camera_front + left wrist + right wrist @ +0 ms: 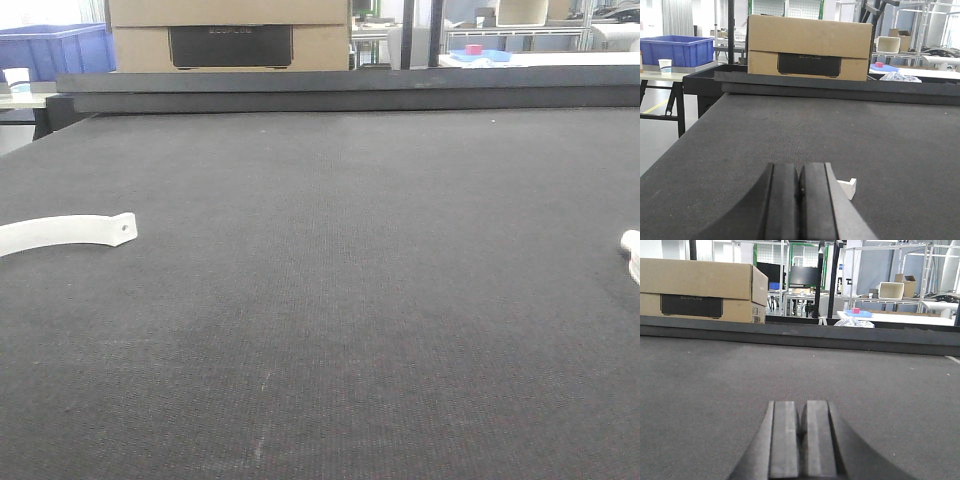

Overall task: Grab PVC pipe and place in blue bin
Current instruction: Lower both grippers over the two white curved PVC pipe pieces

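Front view:
- Box [230,20] beyond the far rail [350,92]. Its black label [230,45] reads "ECOFLOW", faint.
- Blue bin [55,50] top left, off the mat [350,320], with a white cup [17,78] in front of it.
- Pipe [65,232] lies flat on the mat at the left edge. It is white, curved and strip-like, with a small hole near its free end; the rest is cut off by the frame.
- A white piece [632,250] pokes in at the right edge, too cropped to identify.
- The mat between them is open right up to the rail.

Left wrist view:
- Left gripper [800,200] has its pads pressed together with nothing between them.
- A white end [847,187], squared off, rests on the mat just right of the pads. Cannot tell whether it touches them, or whether it is the pipe.
- "ECOFLOW" is legible on the box.
- The mat's left edge drops to the floor; the bin sits on a separate table beyond.

Right wrist view:
- Right gripper [801,440] pads are also closed together, empty.
- Bare mat runs ahead to the rail, with the box far left.
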`<move>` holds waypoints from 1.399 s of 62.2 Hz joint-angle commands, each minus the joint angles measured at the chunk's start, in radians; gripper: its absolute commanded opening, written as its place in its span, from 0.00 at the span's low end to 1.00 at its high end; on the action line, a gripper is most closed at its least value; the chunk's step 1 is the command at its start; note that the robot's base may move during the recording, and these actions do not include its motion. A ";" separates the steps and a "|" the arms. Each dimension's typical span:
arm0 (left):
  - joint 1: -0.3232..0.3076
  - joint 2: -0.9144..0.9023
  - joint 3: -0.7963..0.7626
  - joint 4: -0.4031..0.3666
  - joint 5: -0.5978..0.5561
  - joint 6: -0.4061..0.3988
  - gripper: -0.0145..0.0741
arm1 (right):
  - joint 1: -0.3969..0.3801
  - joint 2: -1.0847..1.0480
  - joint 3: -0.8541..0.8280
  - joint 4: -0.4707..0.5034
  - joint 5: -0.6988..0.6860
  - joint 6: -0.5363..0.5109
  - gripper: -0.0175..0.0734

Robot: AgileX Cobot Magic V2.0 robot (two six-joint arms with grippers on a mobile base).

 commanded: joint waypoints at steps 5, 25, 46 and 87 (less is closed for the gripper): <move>0.001 -0.004 -0.004 -0.005 -0.017 -0.001 0.04 | 0.003 -0.003 0.000 0.000 -0.013 -0.004 0.01; 0.001 -0.004 -0.004 -0.005 -0.017 -0.001 0.04 | 0.003 -0.003 0.000 0.000 -0.013 -0.004 0.01; 0.001 -0.004 -0.004 -0.005 -0.017 -0.001 0.04 | 0.003 -0.003 0.000 0.000 -0.013 -0.004 0.01; 0.001 -0.004 -0.051 -0.009 -0.080 -0.001 0.04 | 0.003 -0.003 0.000 0.000 -0.352 -0.004 0.01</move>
